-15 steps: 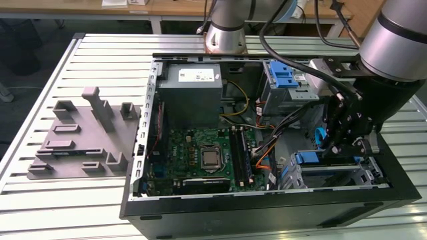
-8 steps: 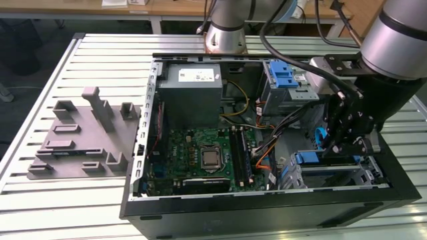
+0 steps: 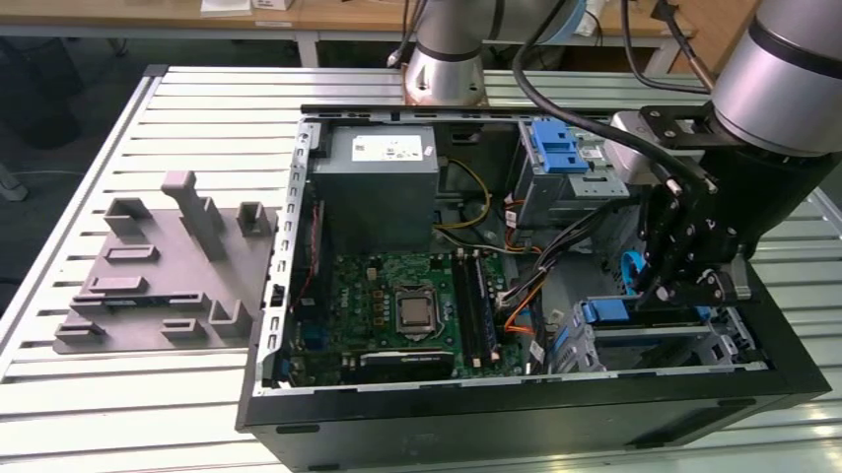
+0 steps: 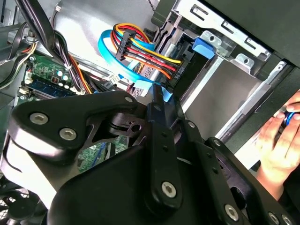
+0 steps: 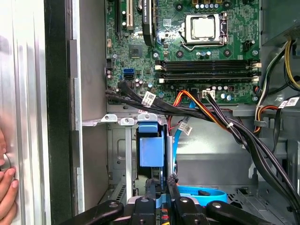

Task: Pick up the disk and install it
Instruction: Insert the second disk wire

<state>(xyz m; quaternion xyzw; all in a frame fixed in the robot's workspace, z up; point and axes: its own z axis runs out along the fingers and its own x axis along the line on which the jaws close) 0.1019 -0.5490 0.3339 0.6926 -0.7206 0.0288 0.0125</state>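
1. Lower right of the exterior view: gripper (image 3: 673, 294) is down inside the case (image 3: 526, 419), over the drive bay. Disk (image 3: 606, 311) sits just beside it in the bay, with its blue rail end showing.
2. Second wrist view, centre: fingertips (image 4: 161, 96) touch a blue edge. The cable bundle (image 4: 140, 51) hangs close above it, and a person's hand (image 4: 281, 136) is at the right edge.
3. First wrist view, bottom centre: jaws look clenched on the disk's blue rail, which leads up to the blue end block (image 5: 151, 150).
4. Risks, my read:
   - The disk could jam if it's skewed against the bay (image 5: 126, 123).
   - The black cable loom (image 5: 197, 112) runs across just above the bay, so it could snag or get pinched.
   - The grip is on thin plastic, so it could slip.
   - The hand sits near the arm's reach.
5. Writing: PSU sticker (image 3: 388, 148) and the white cable tags (image 5: 149, 98) carry print, none of it legible.
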